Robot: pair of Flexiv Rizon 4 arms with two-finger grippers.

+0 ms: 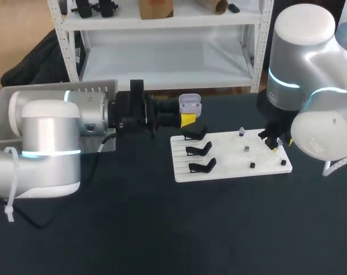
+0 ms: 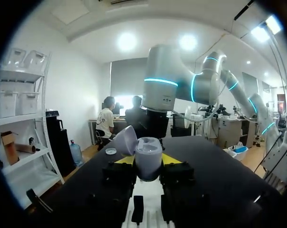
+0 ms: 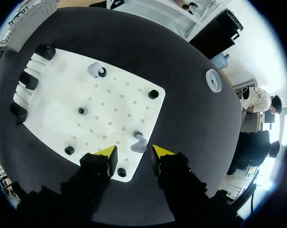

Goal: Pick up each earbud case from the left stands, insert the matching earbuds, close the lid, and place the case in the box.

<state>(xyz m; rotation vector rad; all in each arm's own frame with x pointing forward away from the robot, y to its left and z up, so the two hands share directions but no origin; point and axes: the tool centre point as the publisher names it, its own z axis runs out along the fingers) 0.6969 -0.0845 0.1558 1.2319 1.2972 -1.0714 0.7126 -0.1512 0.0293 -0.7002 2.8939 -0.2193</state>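
The left arm (image 1: 47, 143) reaches in level over the dark table (image 1: 104, 229). Its left gripper (image 2: 148, 164) is clamped on a pale earbud case (image 1: 190, 104) with the lid tipped open, held in the air just behind the white board (image 1: 230, 172) and its three black stands (image 1: 199, 149). The right gripper (image 3: 134, 153) hangs over the board's end away from the stands, fingers apart, with one pale earbud (image 3: 139, 145) on a peg just ahead of the gap and a second earbud (image 3: 96, 70) on a peg nearer the stands.
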